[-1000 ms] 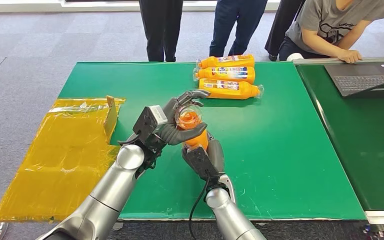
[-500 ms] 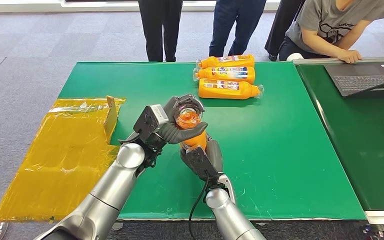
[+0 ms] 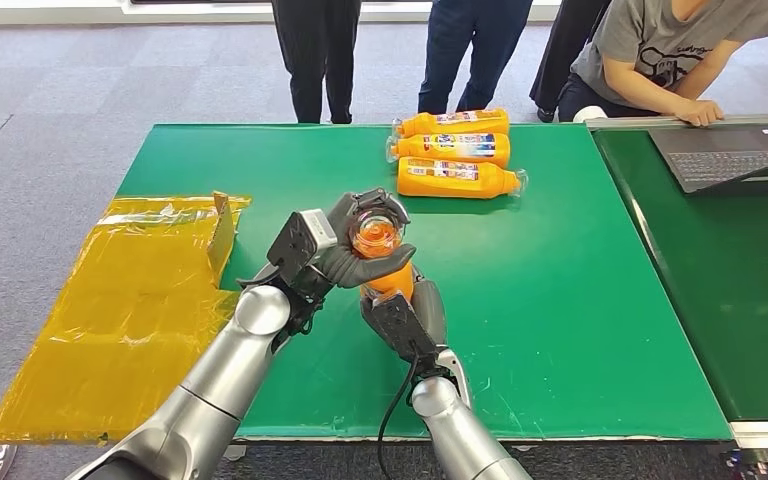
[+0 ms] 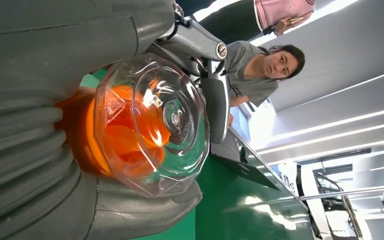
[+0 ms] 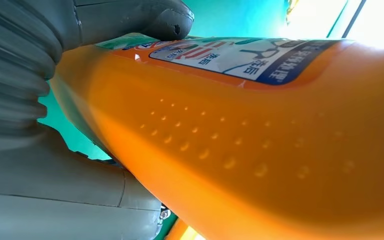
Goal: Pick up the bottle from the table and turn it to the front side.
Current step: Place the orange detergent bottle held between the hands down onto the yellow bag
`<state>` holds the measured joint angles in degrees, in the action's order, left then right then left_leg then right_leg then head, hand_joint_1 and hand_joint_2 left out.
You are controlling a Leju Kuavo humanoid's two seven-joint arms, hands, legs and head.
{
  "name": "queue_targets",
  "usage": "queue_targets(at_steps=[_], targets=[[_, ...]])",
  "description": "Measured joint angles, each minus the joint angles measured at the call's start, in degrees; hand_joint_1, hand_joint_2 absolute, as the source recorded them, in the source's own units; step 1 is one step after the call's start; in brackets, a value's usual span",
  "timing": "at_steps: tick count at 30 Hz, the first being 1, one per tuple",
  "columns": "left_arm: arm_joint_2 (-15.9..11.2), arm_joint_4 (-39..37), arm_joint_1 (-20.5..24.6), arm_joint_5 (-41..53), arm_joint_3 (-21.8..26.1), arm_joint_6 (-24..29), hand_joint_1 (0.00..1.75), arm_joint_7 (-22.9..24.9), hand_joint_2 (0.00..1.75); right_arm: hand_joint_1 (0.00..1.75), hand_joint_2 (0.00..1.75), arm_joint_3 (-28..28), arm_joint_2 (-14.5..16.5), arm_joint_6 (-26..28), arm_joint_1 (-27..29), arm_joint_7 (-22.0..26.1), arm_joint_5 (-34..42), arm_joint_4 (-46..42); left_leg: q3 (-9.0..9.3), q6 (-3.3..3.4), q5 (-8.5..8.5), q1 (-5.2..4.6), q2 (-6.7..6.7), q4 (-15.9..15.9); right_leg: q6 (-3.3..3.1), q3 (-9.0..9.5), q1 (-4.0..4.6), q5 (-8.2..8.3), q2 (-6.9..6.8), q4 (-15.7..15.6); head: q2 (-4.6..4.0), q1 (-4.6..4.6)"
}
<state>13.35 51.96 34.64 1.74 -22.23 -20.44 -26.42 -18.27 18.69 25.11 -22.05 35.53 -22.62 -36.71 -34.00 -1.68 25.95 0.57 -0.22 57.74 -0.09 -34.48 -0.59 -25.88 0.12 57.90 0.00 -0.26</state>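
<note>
While my right hand (image 3: 407, 318) grips the orange plastic bottle's (image 3: 388, 278) body above the green table (image 3: 580, 300), my left hand (image 3: 345, 250) clasps its clear cap end.

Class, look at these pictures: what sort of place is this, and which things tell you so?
Probably a robot test lab or office: a green table holds orange bottles, a laptop sits alongside, and people stand watching on grey carpet.

Both hands cover most of the held bottle (image 3: 384, 262); the people behind the desk (image 3: 580, 330) are cropped above the waist.
</note>
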Motion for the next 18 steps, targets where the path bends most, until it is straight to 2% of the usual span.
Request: queue_targets(at_steps=[13, 17, 18], targets=[[0.0, -0.4, 0.3, 0.0, 0.0, -0.4, 1.75, 0.0, 1.75, 1.75, 1.75, 0.0, 0.0, 0.0, 0.0, 0.0, 0.1, 0.0, 0.0, 0.0, 0.0, 0.0, 0.0, 0.0, 0.0, 0.0, 0.0, 0.0, 0.0, 0.0, 0.0, 0.0], [0.0, -0.4, 0.4, 0.0, 0.0, -0.5, 1.75, 0.0, 1.75, 0.05, 1.75, 0.0, 0.0, 0.1, 0.0, 0.0, 0.1, 0.0, 0.0, 0.0, 0.0, 0.0, 0.0, 0.0, 0.0, 0.0, 0.0, 0.0, 0.0, 0.0, 0.0, 0.0], [0.0, -0.4, 0.4, 0.0, 0.0, -0.5, 1.75, 0.0, 1.75, 0.05, 1.75, 0.0, 0.0, 0.2, 0.0, 0.0, 0.1, 0.0, 0.0, 0.0, 0.0, 0.0, 0.0, 0.0, 0.0, 0.0, 0.0, 0.0, 0.0, 0.0, 0.0, 0.0]])
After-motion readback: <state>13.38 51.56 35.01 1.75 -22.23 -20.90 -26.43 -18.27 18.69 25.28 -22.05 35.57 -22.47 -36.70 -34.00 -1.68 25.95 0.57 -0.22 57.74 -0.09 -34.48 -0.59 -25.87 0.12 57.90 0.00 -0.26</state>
